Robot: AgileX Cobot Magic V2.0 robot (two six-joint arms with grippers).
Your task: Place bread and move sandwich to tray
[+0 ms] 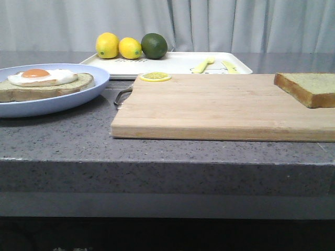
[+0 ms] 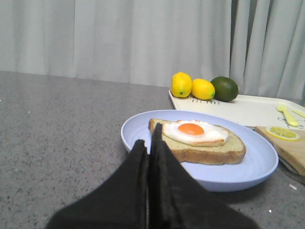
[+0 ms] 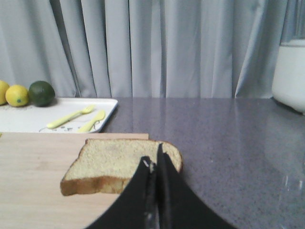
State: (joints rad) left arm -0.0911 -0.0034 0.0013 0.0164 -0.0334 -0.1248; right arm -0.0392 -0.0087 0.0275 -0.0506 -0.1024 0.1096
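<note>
Countertop (image 1: 63, 141): two lemons (image 1: 107, 45), one lime (image 1: 154, 45)

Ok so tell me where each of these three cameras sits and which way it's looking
Front view: low at the counter's near edge, facing forward over the cutting board toward the tray and curtain; no robot parts show.
Left wrist view: on the left arm, facing the sandwich; the shut left tool shows.
Right wrist view: on the right arm, facing the bread on the board; the shut right tool shows.
Shared: all three show the tray with two lemons and a lime.
</note>
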